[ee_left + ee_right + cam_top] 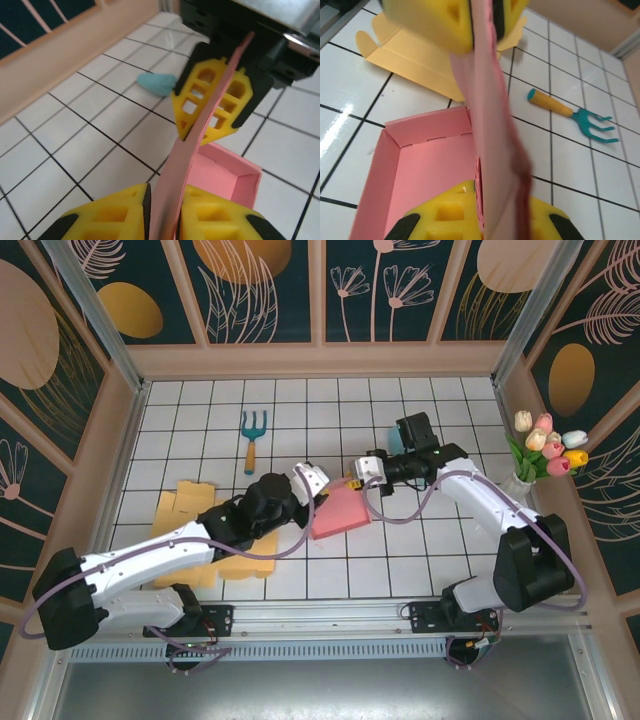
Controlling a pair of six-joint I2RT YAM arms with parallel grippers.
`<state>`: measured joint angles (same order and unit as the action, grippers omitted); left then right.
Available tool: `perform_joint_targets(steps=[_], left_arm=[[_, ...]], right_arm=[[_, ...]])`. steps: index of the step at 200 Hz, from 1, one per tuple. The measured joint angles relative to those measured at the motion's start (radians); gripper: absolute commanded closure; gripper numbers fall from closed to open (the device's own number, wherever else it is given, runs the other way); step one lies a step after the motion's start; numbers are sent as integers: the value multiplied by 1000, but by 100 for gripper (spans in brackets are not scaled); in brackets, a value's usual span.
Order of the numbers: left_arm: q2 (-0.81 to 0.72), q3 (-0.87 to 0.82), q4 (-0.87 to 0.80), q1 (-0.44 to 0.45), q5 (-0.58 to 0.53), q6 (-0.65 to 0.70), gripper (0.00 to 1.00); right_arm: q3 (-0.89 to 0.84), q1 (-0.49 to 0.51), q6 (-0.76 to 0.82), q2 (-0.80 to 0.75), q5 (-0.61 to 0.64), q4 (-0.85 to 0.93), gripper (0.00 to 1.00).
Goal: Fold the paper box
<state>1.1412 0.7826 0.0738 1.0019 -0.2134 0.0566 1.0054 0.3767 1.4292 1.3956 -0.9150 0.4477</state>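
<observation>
The pink paper box (340,515) sits open near the middle of the white-tiled worktop (200,410), with its lid flap (200,135) standing up on edge. The left end effector (324,490) is opening around that flap and the right end effector (352,480) pinches it close by, its yellow pads (115,212) clenched flat against it. A flat yellow box blank (185,515) lies to the left, and a teal hand fork (252,435) lies farther back.

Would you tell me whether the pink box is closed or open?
Open. The flap is raised, pinched by the right gripper, and the box shows its bare inside below.
</observation>
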Motion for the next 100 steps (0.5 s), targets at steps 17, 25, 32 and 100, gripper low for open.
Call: perform_joint_targets(steps=[17,25,32,100], left_arm=[[-86,-23,23,3,-97,-59,67],[-137,-30,29,-2,-165,-102,66],[-183,-32,32,-7,-225,-148,66],[-352,-169,59,-161,-349,-488,64]], right_arm=[[-22,-42,-37,-29,2,-45,98],[-35,-67,-60,-37,12,-67,97],[-45,-86,-78,-42,23,-83,97],[-97,-129,-203,-52,11,-207,98]])
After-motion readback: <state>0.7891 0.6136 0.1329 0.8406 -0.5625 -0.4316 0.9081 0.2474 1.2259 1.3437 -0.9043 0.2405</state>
